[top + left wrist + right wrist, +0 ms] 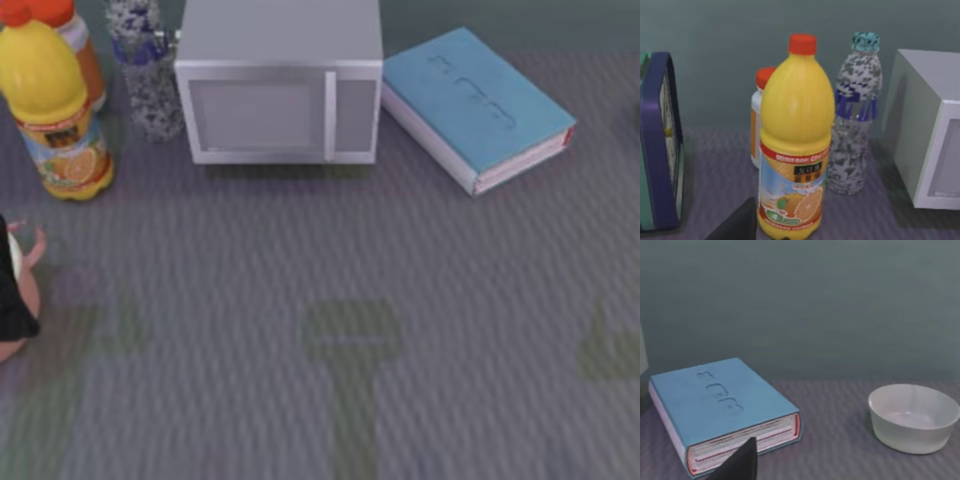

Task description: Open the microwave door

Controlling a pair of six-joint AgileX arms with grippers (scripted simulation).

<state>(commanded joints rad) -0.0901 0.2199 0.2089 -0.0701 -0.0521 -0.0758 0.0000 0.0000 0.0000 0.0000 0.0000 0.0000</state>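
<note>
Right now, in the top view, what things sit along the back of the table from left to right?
Orange juice bottle → speckled water bottle → microwave, its microwave door closed → light-blue book.

Even soft light, faint shadows, slight blur.

Top looks down; wrists low, sharing microwave [279, 80], book [478, 105].

Open desk [330, 300] fills the lower and middle frame of the top view, leaving a clear approach to the shut microwave door [262, 113] at upper centre. An orange juice bottle [55, 105] and a water bottle [150, 85] crowd the microwave [280, 45] at upper left; a blue book [478, 100] lies just beside it at upper right.
</note>
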